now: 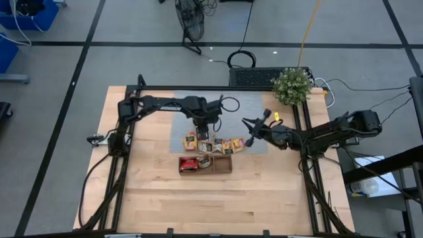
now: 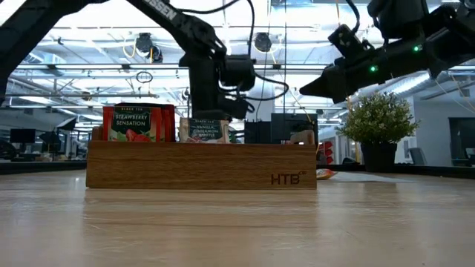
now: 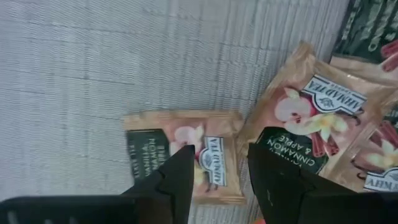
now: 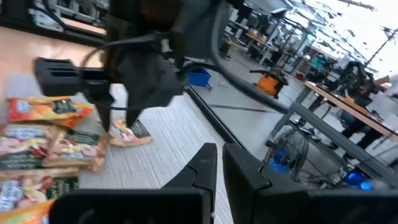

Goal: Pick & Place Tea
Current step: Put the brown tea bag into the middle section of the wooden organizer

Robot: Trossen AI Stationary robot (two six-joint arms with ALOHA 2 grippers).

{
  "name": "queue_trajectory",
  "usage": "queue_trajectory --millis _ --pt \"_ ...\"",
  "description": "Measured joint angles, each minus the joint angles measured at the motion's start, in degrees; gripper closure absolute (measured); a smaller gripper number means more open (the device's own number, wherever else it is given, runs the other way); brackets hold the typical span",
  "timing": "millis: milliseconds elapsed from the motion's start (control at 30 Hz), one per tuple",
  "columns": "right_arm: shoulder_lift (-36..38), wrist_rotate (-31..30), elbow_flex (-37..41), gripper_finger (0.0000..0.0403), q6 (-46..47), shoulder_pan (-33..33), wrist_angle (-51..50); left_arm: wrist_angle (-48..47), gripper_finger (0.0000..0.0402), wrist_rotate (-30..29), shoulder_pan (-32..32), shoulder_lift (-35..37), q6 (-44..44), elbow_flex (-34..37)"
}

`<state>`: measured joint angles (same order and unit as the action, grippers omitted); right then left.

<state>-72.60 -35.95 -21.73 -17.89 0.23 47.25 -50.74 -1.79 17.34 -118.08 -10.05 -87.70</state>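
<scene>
Wooden tray (image 2: 200, 165) near the table's (image 1: 218, 198) middle, toward its front edge; strawberry packets (image 2: 135, 124) stand upright in its left-hand compartment and a pale vanilla-cinnamon packet (image 2: 208, 130) stands in the middle one, the right-hand compartment showing none; behind the tray, on the grey mat (image 1: 238, 109), the loose tea lies flat in a short row: an orange-yellow packet (image 1: 190, 140) at the left end, pale packets (image 1: 213, 145) overlapping one another, orange-yellow packets (image 1: 234, 144) at the right; one pale packet (image 3: 184, 154) lies slightly apart from its neighbour (image 3: 308, 124), directly beneath the left gripper (image 3: 217, 177), whose jaws stand apart and empty, one finger to each side of the packet's edge; judged by their look, the packets are light, thin and pliant, with a slick foil skin, so a pinch across one free edge seems the surest hold, since a flat grab would likely slide or buckle them; the neighbouring packet lies just beside the target's edge and may be dragged along or block a finger; the overlapping pile farther along offers few free edges; the right gripper (image 1: 254, 134) hangs raised over the mat's right part, jaws closed on nothing, near the row's right end; a potted plant (image 1: 291, 86) stands at the table's far right corner, well apart from the work.
</scene>
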Motion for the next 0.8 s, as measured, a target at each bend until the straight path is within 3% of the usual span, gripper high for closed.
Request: queue_trajectory --millis 300,800 --pt "0.00 0.05 2.72 0.0385 0.27 -2.16 4.88 0.02 0.0247 0.42 -0.94 -0.46 -0.04 0.02" --pt "0.00 0.19 2.77 0.0385 0.29 -2.14 5.68 6.14 0.0249 0.34 0.40 -0.10 0.46 7.16"
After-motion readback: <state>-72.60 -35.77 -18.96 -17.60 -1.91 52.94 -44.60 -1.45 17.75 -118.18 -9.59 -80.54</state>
